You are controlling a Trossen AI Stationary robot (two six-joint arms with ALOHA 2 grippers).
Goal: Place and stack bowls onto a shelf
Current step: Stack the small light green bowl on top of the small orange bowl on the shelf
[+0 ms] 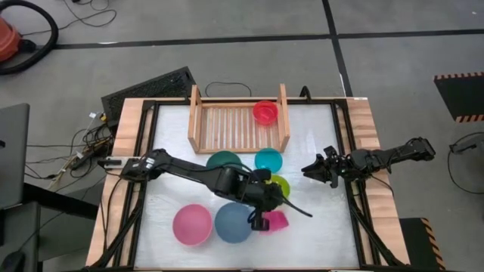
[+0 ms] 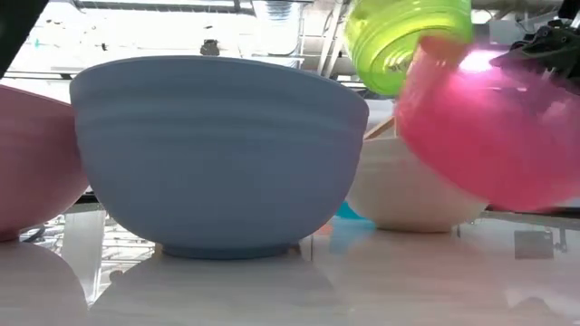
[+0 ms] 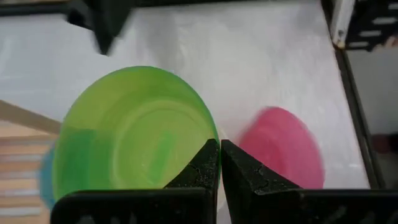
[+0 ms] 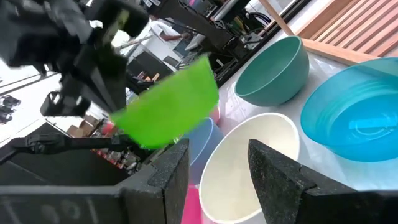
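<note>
My left gripper [image 3: 219, 155] [image 1: 278, 195] is shut on the olive-green bowl [image 3: 134, 140] [image 1: 280, 184], held in the air over the middle of the table. Below and beside it, the magenta bowl [image 3: 283, 152] [image 2: 494, 127] is tilted in the air above the table. The wooden shelf [image 1: 238, 121] stands at the far edge with a red-orange bowl [image 1: 265, 112] on its slats at the right end. The teal bowl [image 1: 224, 161], a turquoise bowl [image 1: 268, 159], the pink bowl [image 1: 191, 224], the blue bowl [image 1: 234, 222] and the cream-white bowl [image 4: 249, 162] rest on the table. My right gripper [image 4: 217, 168] [image 1: 311, 170] waits open at the right edge. My left gripper pinches the olive-green bowl's rim [image 3: 208, 140] between its two shut fingers, coming from the table's left and slanting down. The bowl is lifted clear of the table and hangs tilted [image 2: 403, 41], above the other bowls.
The bowls crowd the table's middle and near half. The shelf's left and middle slats [image 1: 223, 125] are bare. A black frame [image 1: 344, 143] borders the white tabletop, and cables [image 1: 83, 147] lie off its left side.
</note>
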